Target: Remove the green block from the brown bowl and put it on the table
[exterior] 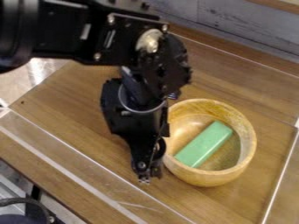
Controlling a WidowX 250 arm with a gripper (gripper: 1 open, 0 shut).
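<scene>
And here we are with the mint-green rectangular block (pixel 205 145) sitting inside the round tan wooden bowl (pixel 242 122) — lying on a slant, one end towards the bowl's far side, the other towards its near side. The curved wall cradles it, which is probably why it rests at that angle rather than square to anything. Nothing grips it; the bowl alone holds it.

Now to the black robot arm (pixel 103 37), reaching in from above, its fingers (pixel 145 168) pointing down just beside the bowl, on the side away from the bench's right-hand edge in this view. The fingers are nearly closed, with nothing visible held between them. Whether the nearer one touches the bowl's rim is too close to call from here!

They'll need to open to straddle the block, and the long narrow shape suits that — a pinch across its narrow width looks the sensible choice. The smooth faces may let it slide if the grip lands near one end.

The bowl stands on the brown wood-grain bench (pixel 70 103), and the bare wood on the arm's side of the bowl looks a fair place for the block to end up. First, though, the arm needs to rise and come across over the bowl; going sideways this low risks shoving the rim. The removal is still all to do!
</scene>
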